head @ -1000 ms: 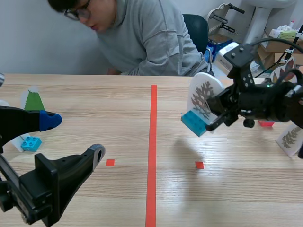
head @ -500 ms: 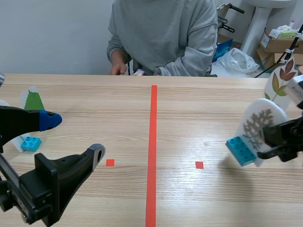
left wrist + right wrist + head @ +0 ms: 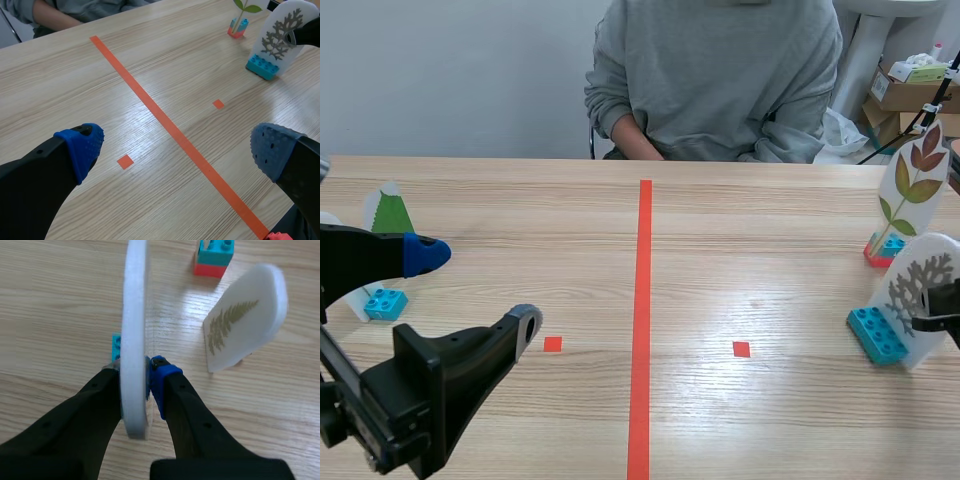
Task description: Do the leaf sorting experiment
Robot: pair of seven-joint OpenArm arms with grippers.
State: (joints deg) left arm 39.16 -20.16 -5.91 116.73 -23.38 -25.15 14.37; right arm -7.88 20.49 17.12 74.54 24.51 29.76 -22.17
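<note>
While the right end effector [image 3: 136, 371] is clenched on the grey-leaf card [image 3: 920, 285], pinching its white edge between both pads, the card stands tilted at the right edge of the worktop [image 3: 740, 260]. Its base block [image 3: 876, 335], bright blue, sits low against the wood on the card's left side; whether it touches cannot be told. Just far of this card, a coloured-leaf card [image 3: 918, 180] stands upright in a red-teal block [image 3: 883, 250].

Seen from the right wrist, the grasped card shows edge-on, with a corner of the base block peeking out beside it. Near it a fern card [image 3: 247, 325] leans over the wood, and what seems to be the same red-teal block lies beyond that.

The left end effector [image 3: 177, 149] is released, its blue-padded fingers wide apart, and hangs over the near left of the worktop. A green-leaf card [image 3: 390, 212] stands at the far left, and a small blue brick [image 3: 385, 303] lies nearer, just beside the upper finger. A tape line [image 3: 642, 300] runs near to far down the middle, well apart from the cards on the right. A person [image 3: 720, 70] in a grey top sits at the far side.
</note>
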